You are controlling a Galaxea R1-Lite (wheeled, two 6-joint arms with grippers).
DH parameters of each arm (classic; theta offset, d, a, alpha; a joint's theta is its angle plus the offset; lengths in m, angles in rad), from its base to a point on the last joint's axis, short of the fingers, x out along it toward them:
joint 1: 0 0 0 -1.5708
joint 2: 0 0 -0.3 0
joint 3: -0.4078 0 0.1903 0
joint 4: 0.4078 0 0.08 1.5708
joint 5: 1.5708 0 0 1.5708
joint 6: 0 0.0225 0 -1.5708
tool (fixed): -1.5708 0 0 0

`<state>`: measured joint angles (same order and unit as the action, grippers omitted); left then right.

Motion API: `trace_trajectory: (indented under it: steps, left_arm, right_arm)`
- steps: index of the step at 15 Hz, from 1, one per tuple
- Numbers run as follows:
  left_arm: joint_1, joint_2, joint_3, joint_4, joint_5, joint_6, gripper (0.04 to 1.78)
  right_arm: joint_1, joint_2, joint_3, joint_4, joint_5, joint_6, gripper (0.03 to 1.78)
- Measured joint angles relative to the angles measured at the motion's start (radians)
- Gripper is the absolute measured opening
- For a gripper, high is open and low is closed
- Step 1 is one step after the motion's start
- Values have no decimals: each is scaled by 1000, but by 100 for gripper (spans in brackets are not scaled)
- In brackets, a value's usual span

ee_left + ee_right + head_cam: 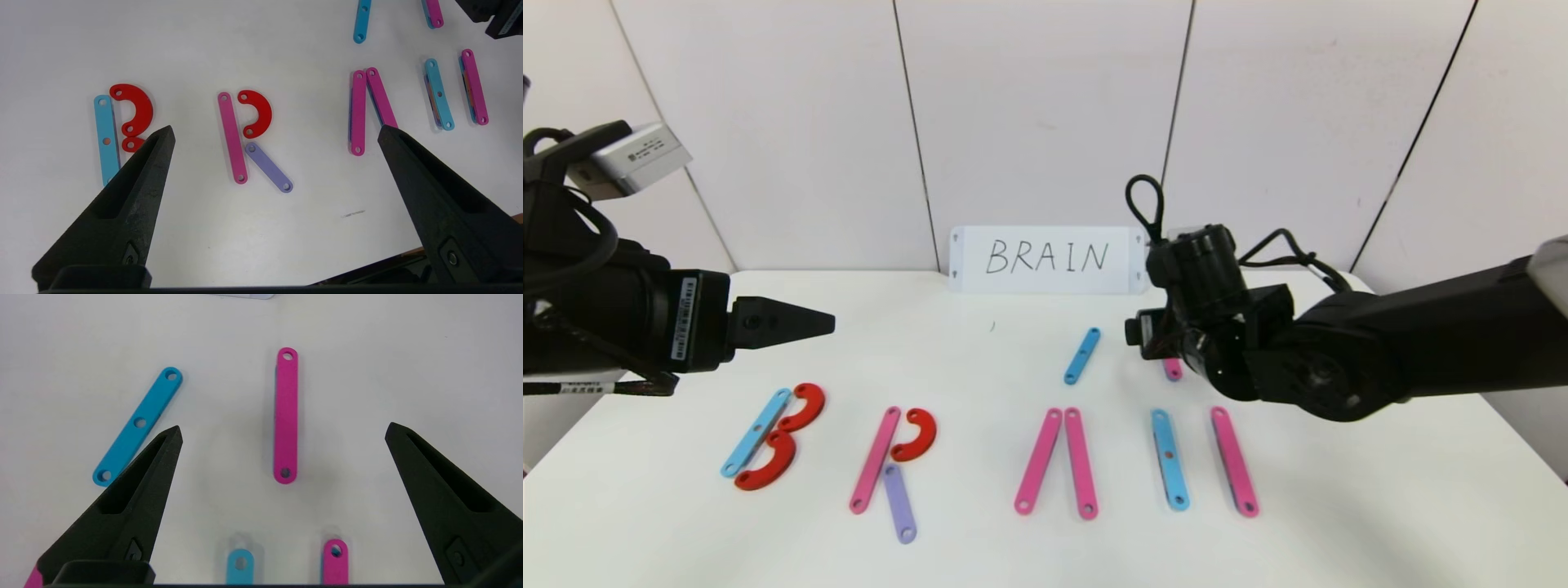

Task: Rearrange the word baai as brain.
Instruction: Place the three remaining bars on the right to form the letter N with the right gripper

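The left gripper (pixel 276 134) is hovering over the left side of the white surface (pixel 980 367), reaching in slanted down from the edge, its jaws spread wide and holding nothing. The right gripper (pixel 284 435) is reaching in from the right toward the back of the surface, wrist bent downward, jaws likewise spread and empty above a loose pink strip (pixel 285 416); in the head view the arm is hiding most of that strip.

Near the front, the letters are lying in a row. At the left, the B (pixel 772 437) is showing one blue strip and two red half rings. Next, the R (pixel 892 465) is showing one pink strip, one red half ring and one purple strip as its leg. In the middle, the A (pixel 1058 461) is showing two pink strips meeting at the top. To its right a blue strip (pixel 1170 459) is lying upright, and beside it a pink strip (pixel 1234 461).

Behind the row, a loose blue strip (pixel 1082 355) is lying slanted, well apart from the loose pink one. A white card (pixel 1045 260) reading BRAIN is standing against the back wall.
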<state>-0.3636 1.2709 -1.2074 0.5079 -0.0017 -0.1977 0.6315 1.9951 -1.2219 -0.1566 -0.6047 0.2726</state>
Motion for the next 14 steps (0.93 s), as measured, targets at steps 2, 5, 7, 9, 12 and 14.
trace_trajectory:
  steps: [2,5,7,9,12,14]
  left_arm:
    - [1,0,-1,0,0,0,174]
    - [3,1,-1,0,0,0,174]
    - [3,0,-1,0,0,0,174]
    - [3,0,-1,0,0,2,174]
    - [3,-1,-1,0,0,2,174]
    - [3,-1,-1,0,0,2,174]
  right_arm:
    - [11,75,-96,21,-1,0,174]
    - [27,164,-209,84,-1,65,174]
    - [34,195,-259,137,-3,121,174]
    - [53,221,-304,188,-2,168,174]
    - [83,267,-372,228,-3,180,174]
    - [96,299,-431,250,-3,181,174]
